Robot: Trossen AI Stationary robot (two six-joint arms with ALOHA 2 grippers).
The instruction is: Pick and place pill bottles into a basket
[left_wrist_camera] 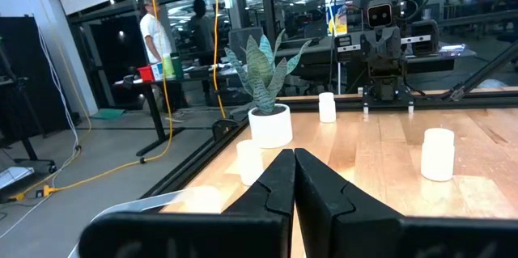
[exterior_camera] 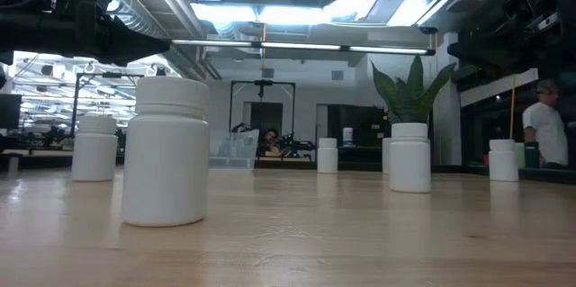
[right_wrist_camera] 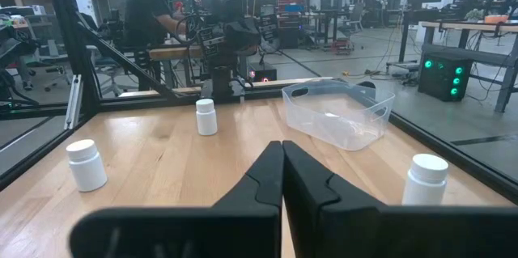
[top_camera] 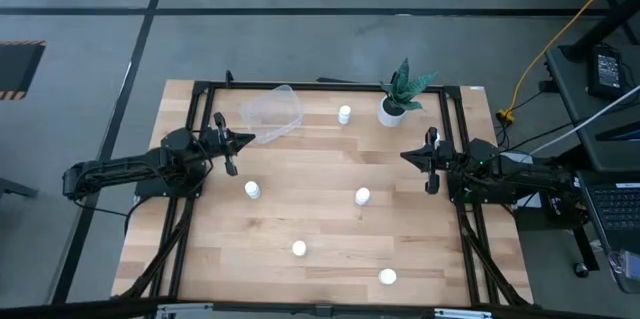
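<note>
Seen from above, six pill bottles [top_camera: 362,196] stand scattered and well apart on my table [top_camera: 320,249], the clear empty basket [top_camera: 273,115] at the far edge near my left gripper [top_camera: 243,140], my right gripper [top_camera: 406,155] opposite. At table height the nearest bottle [exterior_camera: 166,151] looks smooth, white, light and rigid, likely slippery, so I would pinch its body below the cap. Through both wrist cameras my fingers sit pressed together, holding nothing.

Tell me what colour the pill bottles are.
White, caps included; the pill bottles show best in the low view.
</note>
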